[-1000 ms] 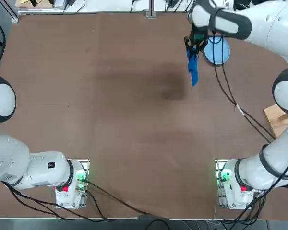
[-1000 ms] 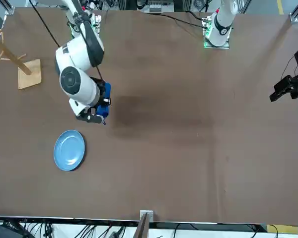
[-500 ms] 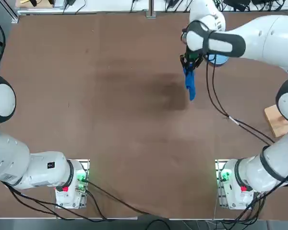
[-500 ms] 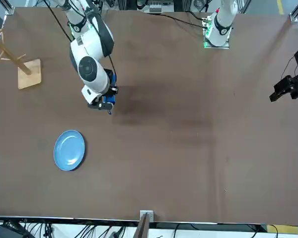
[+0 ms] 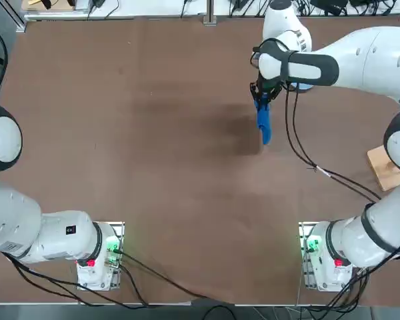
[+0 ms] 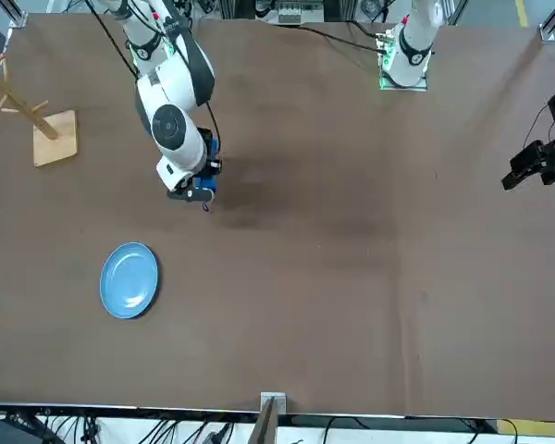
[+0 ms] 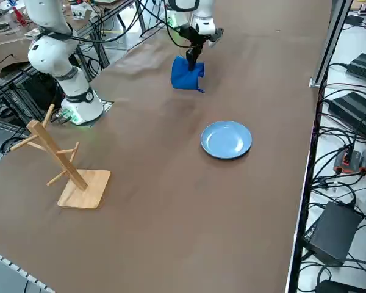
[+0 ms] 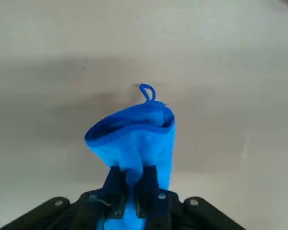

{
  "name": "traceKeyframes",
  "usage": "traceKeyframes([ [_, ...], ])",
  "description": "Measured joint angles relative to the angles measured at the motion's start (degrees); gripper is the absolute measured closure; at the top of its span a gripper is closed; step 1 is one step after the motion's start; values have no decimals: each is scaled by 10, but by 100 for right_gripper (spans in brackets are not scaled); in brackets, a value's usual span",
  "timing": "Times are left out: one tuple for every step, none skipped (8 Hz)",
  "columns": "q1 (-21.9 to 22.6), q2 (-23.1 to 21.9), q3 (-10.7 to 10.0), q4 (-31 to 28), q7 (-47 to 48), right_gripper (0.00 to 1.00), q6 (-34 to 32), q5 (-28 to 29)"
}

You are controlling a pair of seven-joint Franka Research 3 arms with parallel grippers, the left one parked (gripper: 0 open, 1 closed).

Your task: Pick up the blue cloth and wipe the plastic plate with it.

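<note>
While the right claw (image 8: 133,189) pinches the blue cloth (image 8: 134,139) aloft at upper centre, lowering it beside the plastic plate (image 7: 226,139) comes next.

Plate (image 5: 305,84) fully visible, seemingly.

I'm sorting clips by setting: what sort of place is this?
Likely a robotics lab: white arms bolted to a brown table, cables and power boxes on the floor, and the right gripper holding a blue cloth.
</note>
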Motion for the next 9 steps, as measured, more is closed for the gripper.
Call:
traceKeyframes([
  [0, -1, -2, 0, 0, 83, 2, 0],
  [0, -2, -3, 1, 0, 68, 5, 0],
  [0, -5, -7, 2, 0, 54, 7, 0],
  [-1, -8, -12, 7, 0, 37, 7, 0],
  [-4, -9, -17, 12, -1, 19, 7, -1],
  [-14, -9, -19, 17, -3, 2, 8, -9],
  [-39, -10, -17, 23, -17, 0, 8, -22],
  [-76, -9, -11, 28, -41, 0, 9, -36],
  [-121, -9, 2, 35, -66, 0, 9, -57],
])
